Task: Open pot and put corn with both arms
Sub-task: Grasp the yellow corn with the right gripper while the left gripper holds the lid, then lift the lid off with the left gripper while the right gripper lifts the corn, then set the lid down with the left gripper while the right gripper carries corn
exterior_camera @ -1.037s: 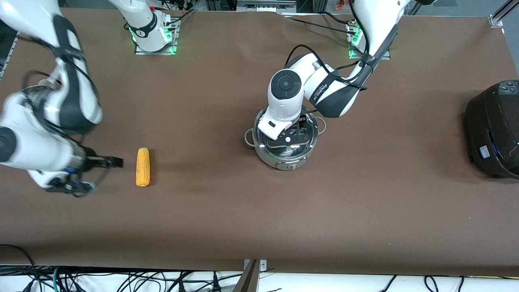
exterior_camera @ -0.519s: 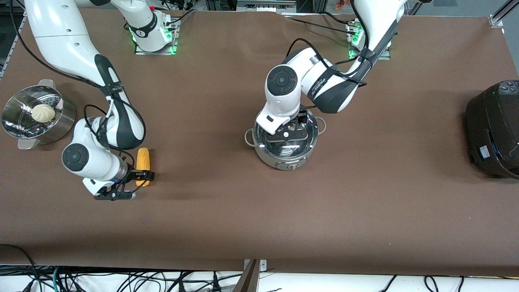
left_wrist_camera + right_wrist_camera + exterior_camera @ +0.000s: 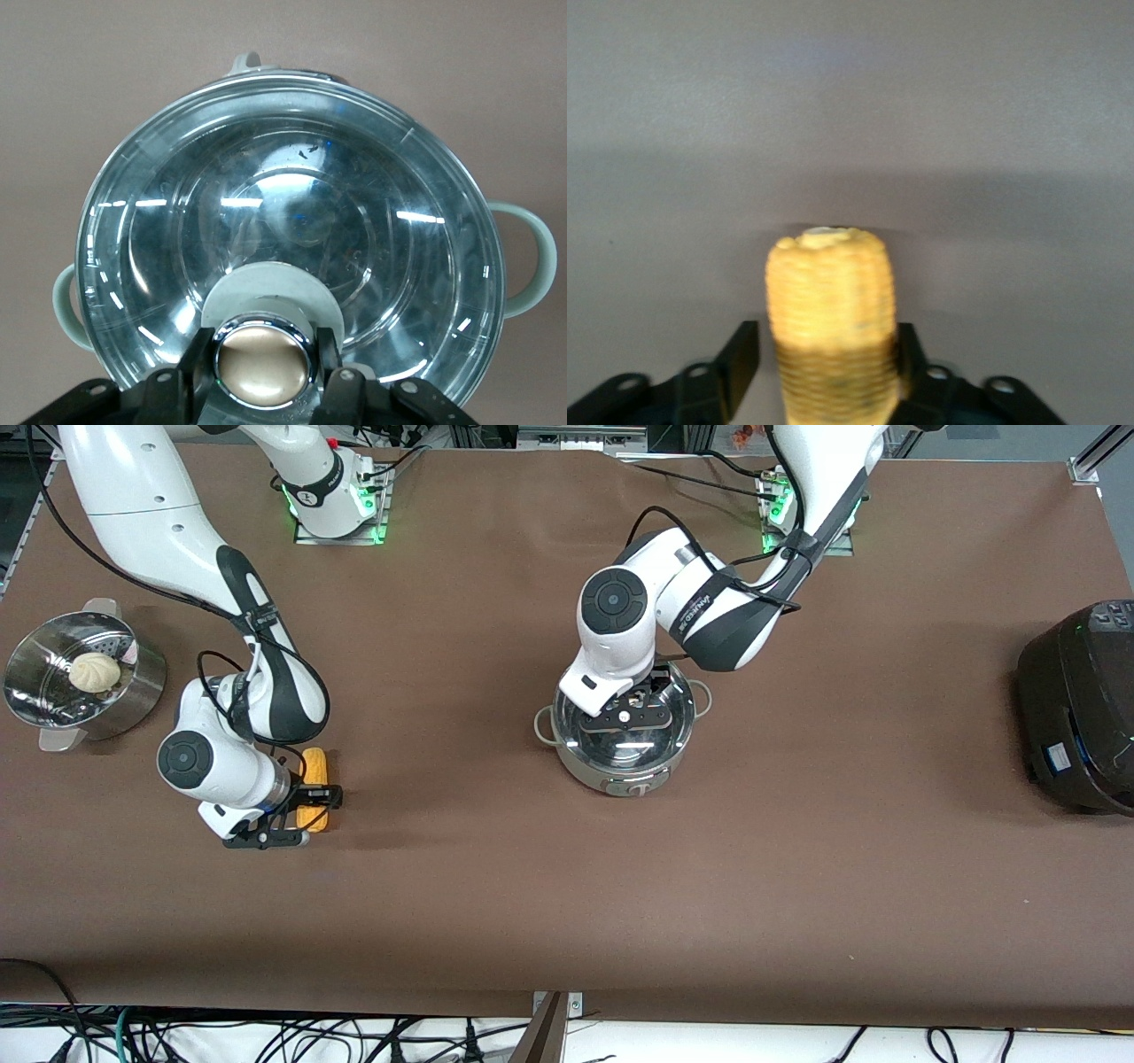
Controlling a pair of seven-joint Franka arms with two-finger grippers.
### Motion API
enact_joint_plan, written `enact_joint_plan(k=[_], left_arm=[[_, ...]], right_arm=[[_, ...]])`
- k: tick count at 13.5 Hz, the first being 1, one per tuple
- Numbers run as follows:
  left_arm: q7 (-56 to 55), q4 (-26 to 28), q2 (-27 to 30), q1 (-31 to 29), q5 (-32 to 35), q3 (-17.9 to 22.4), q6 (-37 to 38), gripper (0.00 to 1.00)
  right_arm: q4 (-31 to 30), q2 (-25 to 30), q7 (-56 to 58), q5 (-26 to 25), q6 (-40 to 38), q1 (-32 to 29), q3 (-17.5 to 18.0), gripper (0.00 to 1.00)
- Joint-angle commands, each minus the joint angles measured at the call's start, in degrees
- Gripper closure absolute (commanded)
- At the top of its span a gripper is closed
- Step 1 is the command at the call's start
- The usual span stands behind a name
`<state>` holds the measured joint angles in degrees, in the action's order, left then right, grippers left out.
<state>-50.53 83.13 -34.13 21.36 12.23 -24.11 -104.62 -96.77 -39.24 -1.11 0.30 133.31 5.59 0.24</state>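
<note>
I see a steamer (image 3: pixel 133 691) with a bun (image 3: pixel 94 670) in it at the right arm's end of the table (image 3: pixel 567 903), and a black cooker (image 3: pixel 1081 708) at the left arm's end.

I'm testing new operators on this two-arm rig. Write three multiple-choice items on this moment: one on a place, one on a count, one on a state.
1. Where is the left pincer?
A. over the black cooker
B. at the lid knob on the pot
C. beside the steamer pot

2. How many buns lie in the steamer pot?
A. none
B. one
C. three

3. What state is the pot in?
A. glass lid on
B. lid off, lying on the table
C. tipped on its side

Key:
1 B: in the left wrist view its fingers flank the tan knob.
2 B: a single pale bun sits on the perforated insert.
3 A: the glass lid covers the rim, and the corn lies on the table between the right pincer fingers.
</note>
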Motion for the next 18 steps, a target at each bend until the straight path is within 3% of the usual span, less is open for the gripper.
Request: enact_joint_plan(k=[1,3,5,7,9,11,14,17,18], left_arm=[[0.79,-0.33,2.21,-0.79,-0.01,-0.67,0.64,0.87],[0.96,-3.74,4.06,-2.54,-1.06,-0.93,6.67,0.87],[9.34,-8.75,5.20,-5.61,-1.51,-0.67,14.76,0.87],[20.24,-8.07,7.48,-13.67,-1.77,-0.76,17.16,0.86],[35.94,-5.53,7.93,-21.58,-2.04,-0.76,17.17,0.84],[46.98,-3.07,6.71,-26.88,-0.38,-0.58,14.20,0.83],[49.29,7.88,7.23,-33.29,2.44,-0.76,3.15,0.83],[50.53,19.24,9.34,-35.07,2.88,-0.59,-8.81,0.80],[50.53,21.27,9.08,-35.51,3.84,-0.58,-11.02,0.69]], right_arm=[[-2.19,2.59,3.31,1.01,-2.26,-0.31,0.37,1.00],[-1.93,2.85,3.31,1.01,-3.57,-0.31,0.37,1.00],[-0.79,5.56,3.22,1.01,-8.21,-0.31,0.37,1.00],[1.92,10.03,2.79,3.98,-16.90,-0.23,1.24,1.00],[8.41,12.16,-1.58,9.61,-25.43,0.12,4.66,1.00],[17.89,10.69,-13.50,9.46,-29.50,3.79,8.79,1.00],[30.47,3.75,-29.17,8.67,-28.29,14.86,8.90,1.00],[35.25,-1.88,-37.98,5.07,-20.93,22.96,8.64,1.00],[35.51,-3.29,-39.13,3.84,-18.90,24.37,8.72,1.00]])
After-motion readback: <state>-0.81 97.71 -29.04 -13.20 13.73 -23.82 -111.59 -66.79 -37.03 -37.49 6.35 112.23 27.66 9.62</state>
